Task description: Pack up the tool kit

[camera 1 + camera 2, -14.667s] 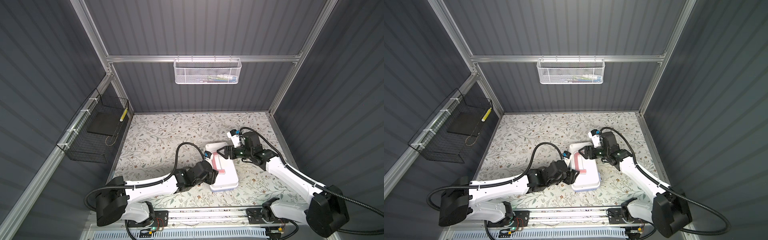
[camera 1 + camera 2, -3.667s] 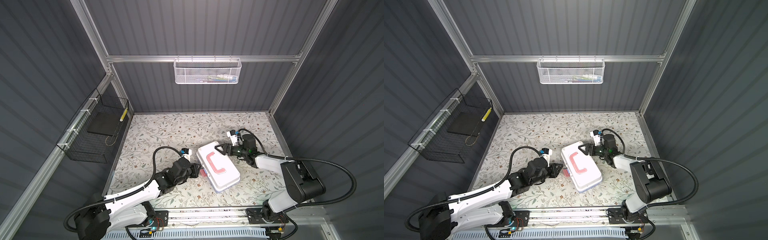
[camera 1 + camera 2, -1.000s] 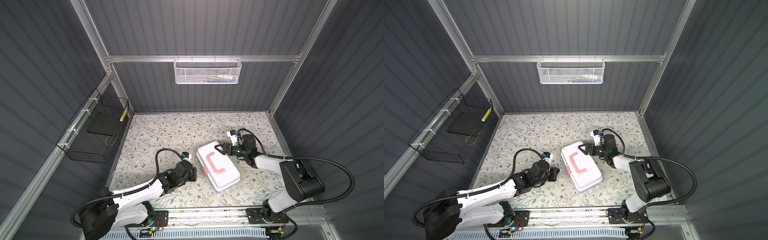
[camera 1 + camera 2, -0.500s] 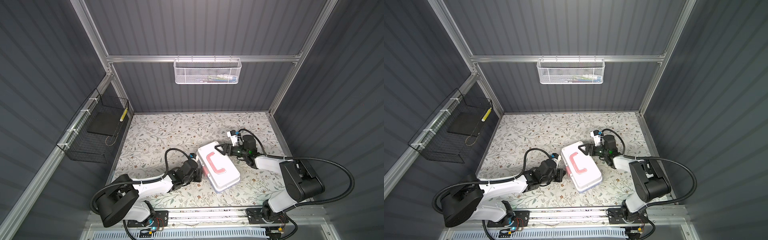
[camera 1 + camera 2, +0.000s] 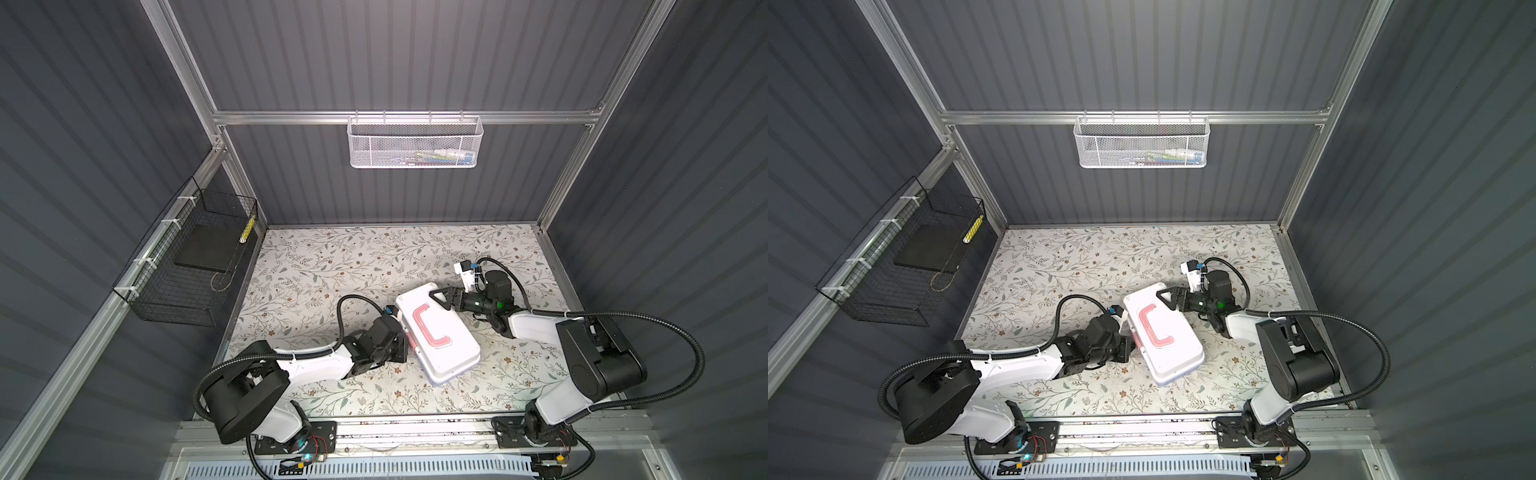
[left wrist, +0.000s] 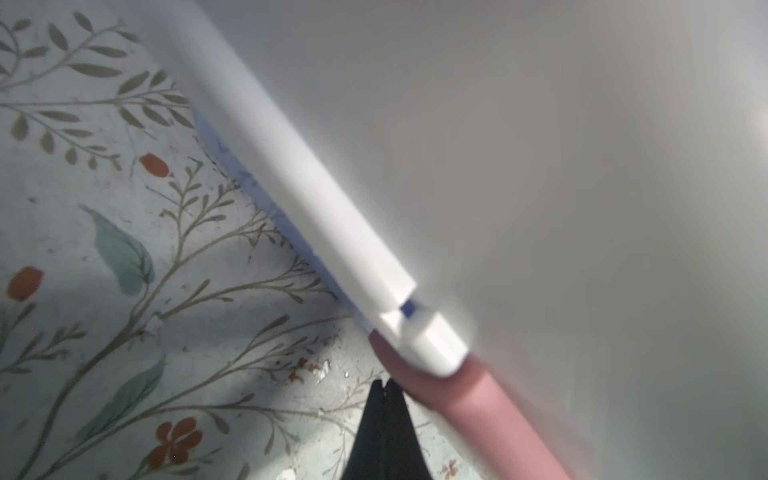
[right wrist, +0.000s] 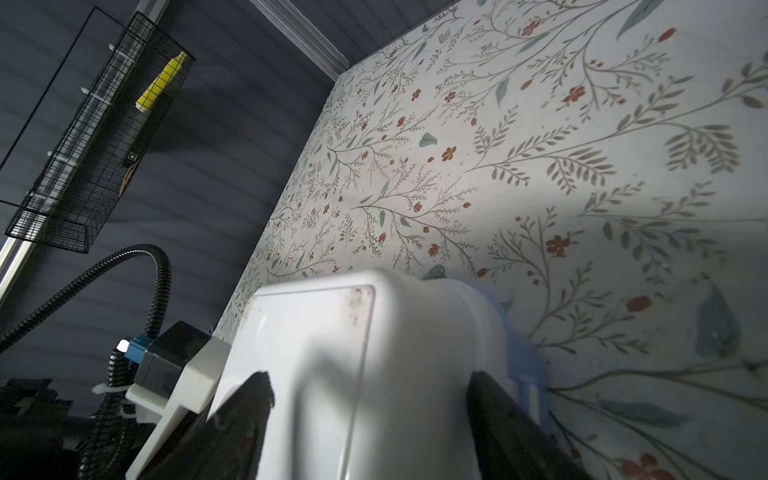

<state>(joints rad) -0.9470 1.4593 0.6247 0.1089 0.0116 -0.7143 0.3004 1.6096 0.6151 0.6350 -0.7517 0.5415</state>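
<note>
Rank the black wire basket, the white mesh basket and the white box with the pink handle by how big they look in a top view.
1. black wire basket
2. white mesh basket
3. tool kit box
Both baskets hang on the walls above the table, probably nearer the camera, so their real sizes may rank differently.

We see the left arm point(image 5: 316, 368) and the right arm point(image 5: 536, 328), each built of white shells between bulky black joint housings. A black ribbed hose point(image 5: 665, 332) loops along each. Each wrist carries a white camera bracket point(image 7: 183, 370) with a blue plug point(image 7: 135, 350). A green light point(image 5: 480, 300) glows on the right wrist. The left fingers point(image 6: 374, 436) are black and taper to a point. Red wires point(image 5: 318, 442) trail at the bases.
</note>
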